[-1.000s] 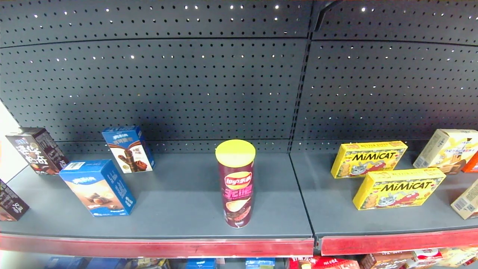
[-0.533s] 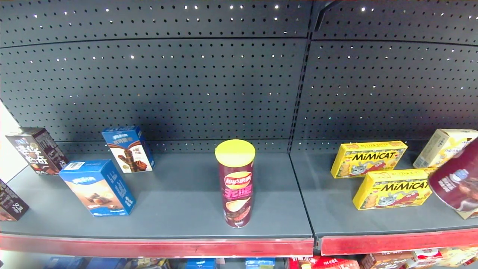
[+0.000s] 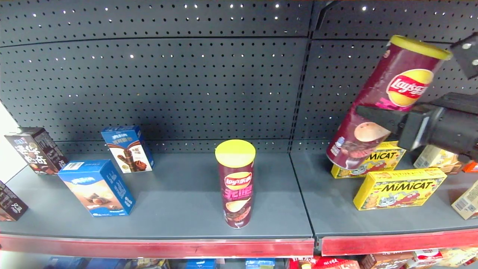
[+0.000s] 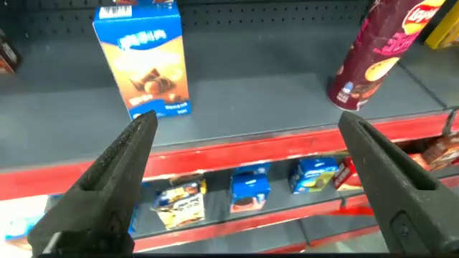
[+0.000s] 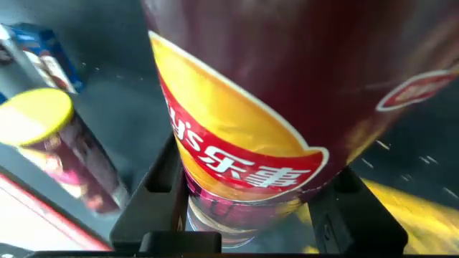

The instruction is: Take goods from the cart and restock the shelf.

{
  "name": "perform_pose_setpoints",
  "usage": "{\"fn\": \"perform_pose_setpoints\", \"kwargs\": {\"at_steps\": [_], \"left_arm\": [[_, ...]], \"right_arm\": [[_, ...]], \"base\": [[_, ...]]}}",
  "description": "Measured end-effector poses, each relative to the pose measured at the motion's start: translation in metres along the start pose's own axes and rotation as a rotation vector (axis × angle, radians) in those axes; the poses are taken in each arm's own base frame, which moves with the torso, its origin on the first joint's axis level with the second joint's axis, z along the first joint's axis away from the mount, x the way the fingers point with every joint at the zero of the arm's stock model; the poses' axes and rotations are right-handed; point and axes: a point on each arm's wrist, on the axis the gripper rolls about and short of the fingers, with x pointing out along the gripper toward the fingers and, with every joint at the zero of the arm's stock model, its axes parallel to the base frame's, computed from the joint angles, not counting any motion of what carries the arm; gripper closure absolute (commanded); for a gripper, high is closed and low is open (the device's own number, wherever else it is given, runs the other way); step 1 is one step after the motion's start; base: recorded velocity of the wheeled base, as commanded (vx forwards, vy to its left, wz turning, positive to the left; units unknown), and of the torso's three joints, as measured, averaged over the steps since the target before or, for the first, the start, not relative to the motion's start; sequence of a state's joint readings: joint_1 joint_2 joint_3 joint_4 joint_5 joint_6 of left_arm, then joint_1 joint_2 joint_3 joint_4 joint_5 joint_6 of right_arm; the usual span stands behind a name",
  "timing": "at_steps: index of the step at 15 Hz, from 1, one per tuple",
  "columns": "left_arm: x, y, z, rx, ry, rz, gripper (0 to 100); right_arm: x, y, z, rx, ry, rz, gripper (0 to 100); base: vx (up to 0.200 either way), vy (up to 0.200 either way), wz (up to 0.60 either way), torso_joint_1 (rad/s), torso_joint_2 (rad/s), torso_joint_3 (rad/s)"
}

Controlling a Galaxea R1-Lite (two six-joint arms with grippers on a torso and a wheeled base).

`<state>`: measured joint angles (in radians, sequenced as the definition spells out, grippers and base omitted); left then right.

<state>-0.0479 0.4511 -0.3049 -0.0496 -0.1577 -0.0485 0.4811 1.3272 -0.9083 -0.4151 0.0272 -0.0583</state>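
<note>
Above the right bay of the shelf [image 3: 336, 213], your right gripper [image 3: 375, 114] pinched a maroon chip can [image 3: 407, 74] at mid-body, tilted, yellow lid up and rightward, base over the yellow boxes [image 3: 399, 186]. A matching upright can [image 3: 236, 183] stood lower to its left, bare shelf between. Your left gripper [image 4: 247, 122] hung spread and empty before the shelf's front edge.

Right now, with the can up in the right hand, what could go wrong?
1. The held can sits tilted in the right hand; released like that, it may topple.
2. Its base hangs close over the rear yellow box; lowering straight down could hit it.
3. A leftward swing could knock the standing can on the shelf.
</note>
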Motion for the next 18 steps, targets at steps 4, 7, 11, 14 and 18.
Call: {"fn": "perform_pose_setpoints", "kwargs": {"at_steps": [4, 7, 11, 14, 18], "left_arm": [[0.001, -0.001, 0.019, 0.047, -0.035, -0.001, 0], [0.002, -0.001, 0.025, 0.057, -0.041, 0.0, 0], [0.006, -0.001, 0.032, 0.098, -0.038, 0.001, 0], [0.008, 0.0, 0.035, 0.101, -0.034, 0.001, 0], [0.009, 0.0, 0.035, 0.101, -0.029, 0.005, 0]], "right_arm": [[0.045, 0.005, -0.021, 0.006, 0.059, 0.119, 100], [0.071, 0.003, -0.026, 0.0, 0.078, 0.132, 100], [0.102, 0.005, -0.034, -0.025, 0.096, 0.143, 100], [0.116, 0.012, -0.049, -0.054, 0.132, 0.18, 100], [0.124, 0.026, -0.062, -0.049, 0.169, 0.227, 100]], "base": [[0.0, 0.0, 0.0, 0.0, 0.0, 0.0], [0.0, 0.0, 0.0, 0.0, 0.0, 0.0], [0.0, 0.0, 0.0, 0.0, 0.0, 0.0], [0.0, 0.0, 0.0, 0.0, 0.0, 0.0], [0.0, 0.0, 0.0, 0.0, 0.0, 0.0]]}}
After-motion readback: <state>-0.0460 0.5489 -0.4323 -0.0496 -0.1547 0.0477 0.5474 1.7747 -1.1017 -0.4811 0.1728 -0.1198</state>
